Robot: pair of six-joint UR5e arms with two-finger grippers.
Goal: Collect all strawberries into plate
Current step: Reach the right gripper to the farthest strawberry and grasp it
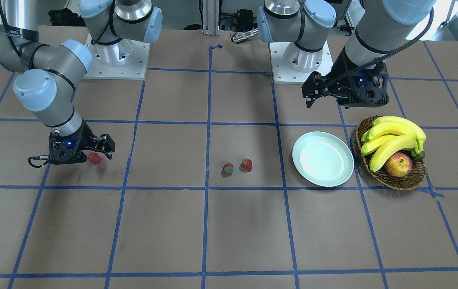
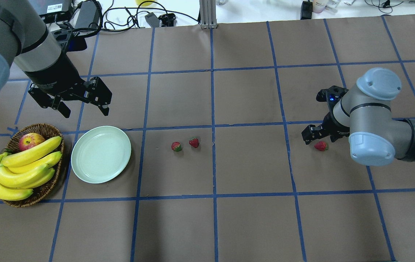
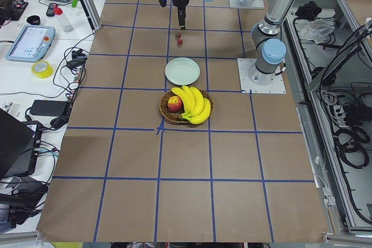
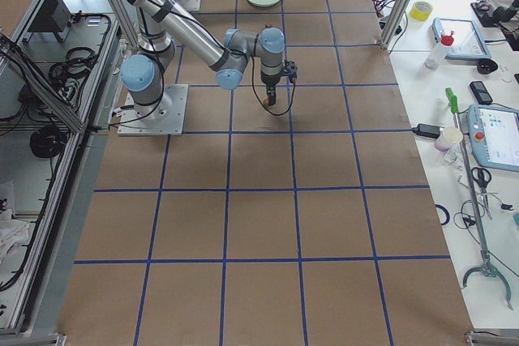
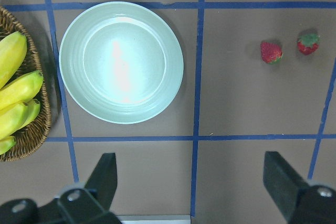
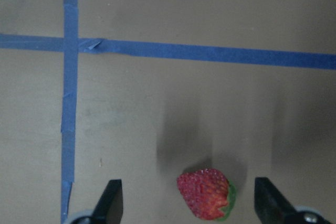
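Three small red strawberries lie on the brown table. Two sit side by side near the middle (image 1: 228,168) (image 1: 246,164), also in the overhead view (image 2: 176,146) (image 2: 194,142) and the left wrist view (image 5: 271,52) (image 5: 308,43). The third strawberry (image 2: 320,146) (image 6: 205,193) lies between the open fingers of my right gripper (image 6: 187,192) (image 1: 92,153), which is low over the table and not touching it. The pale mint plate (image 2: 83,171) (image 1: 305,168) (image 5: 73,87) is empty. My left gripper (image 2: 85,111) (image 5: 191,166) is open and empty, hovering behind the plate.
A brown wicker basket (image 2: 47,187) (image 1: 397,182) holding bananas (image 2: 22,167) and a red-yellow apple (image 1: 397,164) stands beside the plate, on its outer side. Blue tape lines grid the table. The arm bases (image 1: 116,60) are at the robot's edge.
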